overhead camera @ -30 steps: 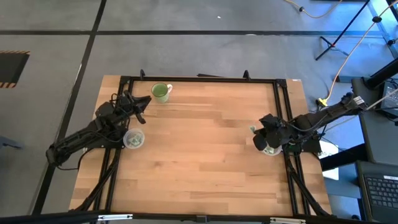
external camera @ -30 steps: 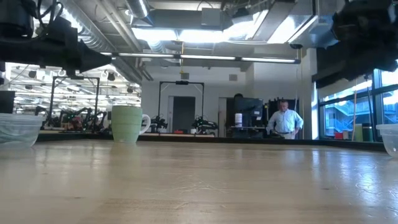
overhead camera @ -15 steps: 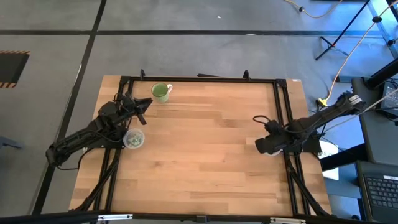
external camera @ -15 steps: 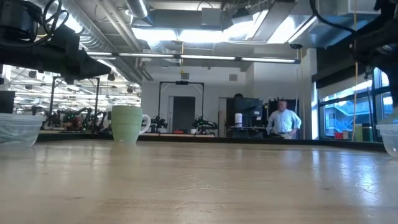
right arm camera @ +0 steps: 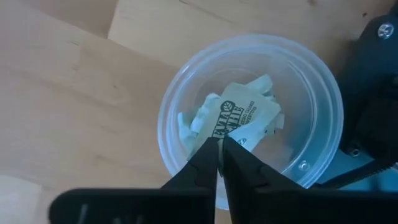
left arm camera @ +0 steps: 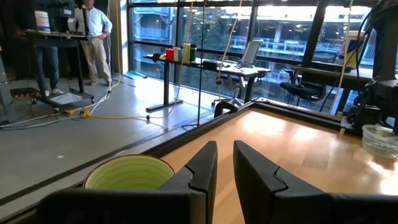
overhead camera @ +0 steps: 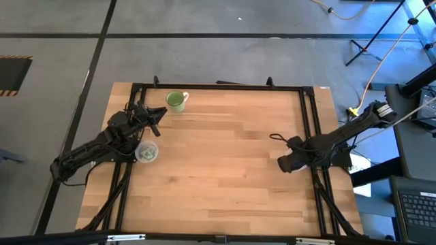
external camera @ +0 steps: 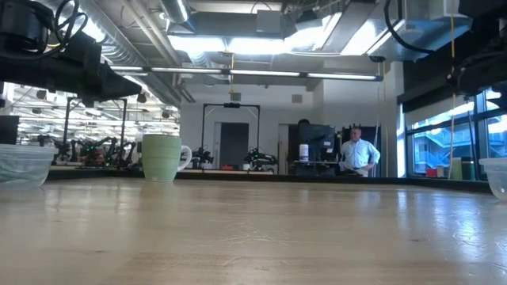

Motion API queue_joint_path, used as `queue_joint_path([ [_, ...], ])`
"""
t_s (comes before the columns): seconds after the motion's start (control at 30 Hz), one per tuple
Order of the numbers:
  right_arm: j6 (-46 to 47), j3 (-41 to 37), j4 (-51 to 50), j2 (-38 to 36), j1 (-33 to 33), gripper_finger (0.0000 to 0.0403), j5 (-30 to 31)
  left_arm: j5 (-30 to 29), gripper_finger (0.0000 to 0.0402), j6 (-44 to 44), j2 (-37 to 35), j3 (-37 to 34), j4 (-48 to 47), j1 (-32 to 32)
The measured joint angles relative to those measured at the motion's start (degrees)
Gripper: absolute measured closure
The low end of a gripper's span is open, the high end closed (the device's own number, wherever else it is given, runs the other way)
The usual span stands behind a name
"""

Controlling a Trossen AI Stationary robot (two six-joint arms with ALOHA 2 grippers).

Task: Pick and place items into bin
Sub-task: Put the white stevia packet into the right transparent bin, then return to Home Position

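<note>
On the bench (overhead camera: 225, 170), the mug (overhead camera: 176, 101) stands near the far left corner. A bowl (overhead camera: 146, 152) sits at the left edge, nearer than the mug. Packets (right arm camera: 239, 118) lie in another bowl (right arm camera: 186, 102) at the right edge.

In the high view the right gripper (overhead camera: 284, 163) is covering the clear bowl (right arm camera: 249, 118) beneath it, so the packets (right arm camera: 239, 121) inside are showing only in the right wrist view, where the fingertips are overlapping the nearest packet and it cannot be told whether they are touching it. The lower packets are lying half hidden under the top one. In the low view that bowl is being cut off at the picture's right edge. Beside the left gripper (left arm camera: 224, 152), the mug (left arm camera: 127, 173) is sitting partly behind a finger.
</note>
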Motion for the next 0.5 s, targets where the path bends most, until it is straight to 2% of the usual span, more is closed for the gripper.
queue_joint_path([
  [0.27, -0.1, 0.0, 0.0, 3.6, 0.0, 0.0339, -0.1, 0.0, 0.0355, 0.0, 0.0, 0.0, 0.0, 0.0],
  [0.5, -0.2, 0.0, -0.9, 3.1, 0.0, 0.0275, -0.4, 0.0, 0.0354, 0.0, 0.0, 0.0, 0.0, 0.0],
])
